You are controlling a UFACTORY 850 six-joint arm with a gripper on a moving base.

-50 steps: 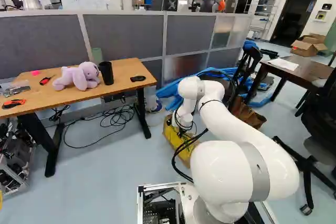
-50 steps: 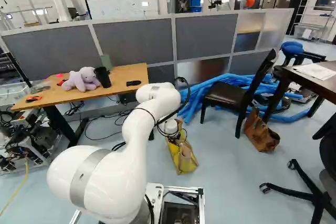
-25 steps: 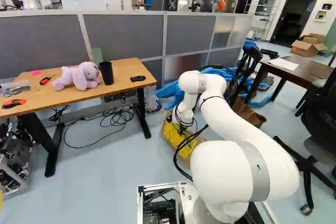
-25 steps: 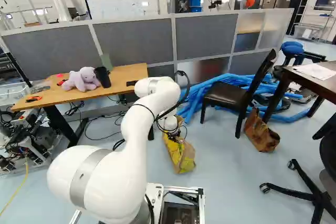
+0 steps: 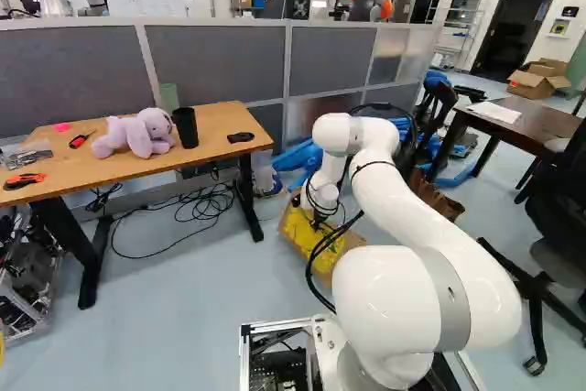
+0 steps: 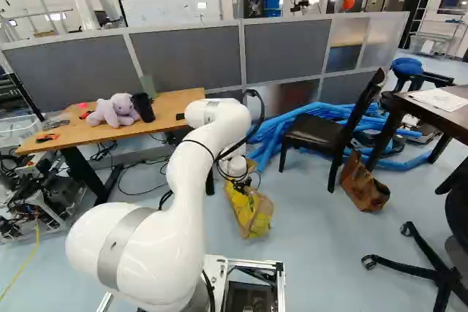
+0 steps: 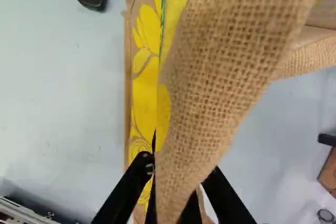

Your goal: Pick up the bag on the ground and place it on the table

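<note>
Wrist view is showing the gripper (image 7: 174, 195) clamping the burlap bag (image 7: 215, 51). Lifting high before swinging left to the table (image 5: 212, 139) is looking wisest.

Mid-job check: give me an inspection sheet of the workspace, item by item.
Surface: wooden table holds plush toy, black cup.
Job's things: burlap bag in the gripper; floor contact cannot be told.
Clutter: brown bag on the floor beside the black chair.
Gripper: closed on the bag's burlap.
Cables: floor tangle under the table; black loops along the arm.
Surroundings: blue tubes, grey partition.
</note>
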